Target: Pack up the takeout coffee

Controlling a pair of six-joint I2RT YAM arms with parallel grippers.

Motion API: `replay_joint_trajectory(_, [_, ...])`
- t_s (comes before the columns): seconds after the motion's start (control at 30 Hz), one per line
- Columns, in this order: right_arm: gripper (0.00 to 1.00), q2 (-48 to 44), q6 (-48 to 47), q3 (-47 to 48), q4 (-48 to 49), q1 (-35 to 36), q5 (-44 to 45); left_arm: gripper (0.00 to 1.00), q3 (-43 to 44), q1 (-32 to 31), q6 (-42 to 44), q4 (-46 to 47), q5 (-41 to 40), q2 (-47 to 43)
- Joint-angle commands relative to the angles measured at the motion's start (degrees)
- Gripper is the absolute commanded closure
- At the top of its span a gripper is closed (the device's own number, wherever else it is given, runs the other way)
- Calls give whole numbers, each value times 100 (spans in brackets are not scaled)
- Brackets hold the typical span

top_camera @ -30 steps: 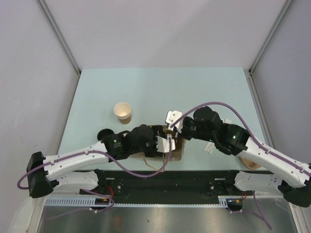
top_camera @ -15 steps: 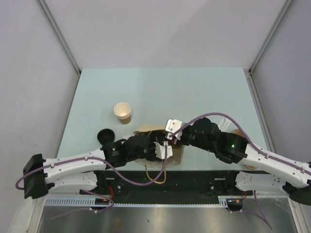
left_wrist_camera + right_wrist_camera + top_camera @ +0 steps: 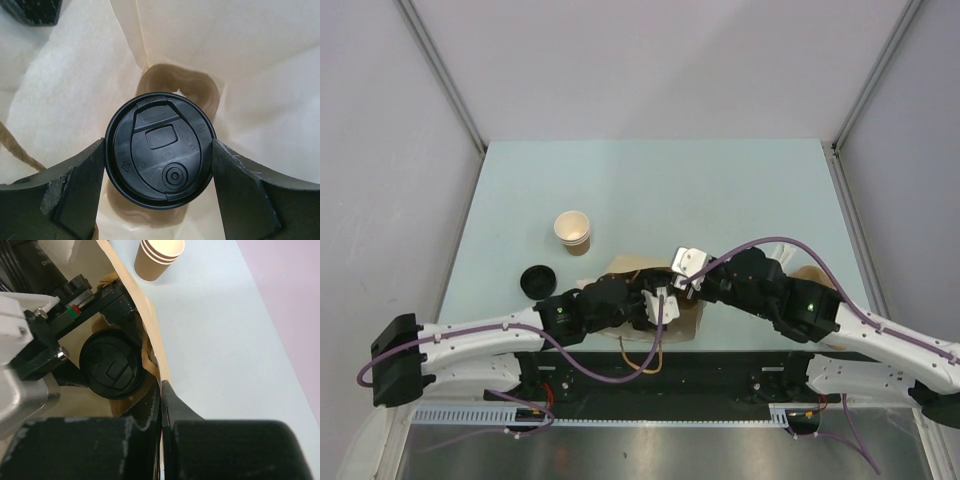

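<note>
Down in the mouth of the tall tan paper bag [image 3: 225, 50] hangs the left gripper [image 3: 159, 152], its arm stretched low from the bench's near left corner. Its jaws stand wide, one finger pressed to each side of a takeout cup [image 3: 150, 135], of which only the round black plastic lid shows. The cup sits inside the bag above a brown moulded-pulp tray [image 3: 200, 90]. The other arm reaches in from the bag's right, and the right gripper [image 3: 161, 390] has its jaws pinched tight on the bag's rim. Behind the bag and to its left, a stack of lidless tan paper cups [image 3: 573, 231] stands on the pale green bench [image 3: 740, 190]. A loose round black lid [image 3: 534, 279] lies left of the bag. Grey-white walls [image 3: 650, 60] enclose the bench.
</note>
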Motion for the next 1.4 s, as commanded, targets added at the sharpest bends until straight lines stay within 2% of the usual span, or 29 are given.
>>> replay_joint_trajectory(0.0, [100, -263, 101, -27, 435, 24, 142, 100, -28, -21, -430, 587, 267, 171])
replay_joint_trajectory(0.23, [100, -378, 101, -132, 461, 16, 124, 100, 33, -21, -896, 834, 347, 268])
replay_joint_trajectory(0.47, [100, -510, 119, -185, 364, -11, 45, 100, -54, -21, -1406, 1361, 101, 408])
replay_joint_trajectory(0.8, [100, -519, 294, -185, 276, -116, 36, 100, -142, -30, -1854, 1757, 338, 198])
replay_joint_trajectory(1.37, [100, -510, 356, -185, 312, -186, -157, 100, -485, -30, -1775, 3022, 153, 970])
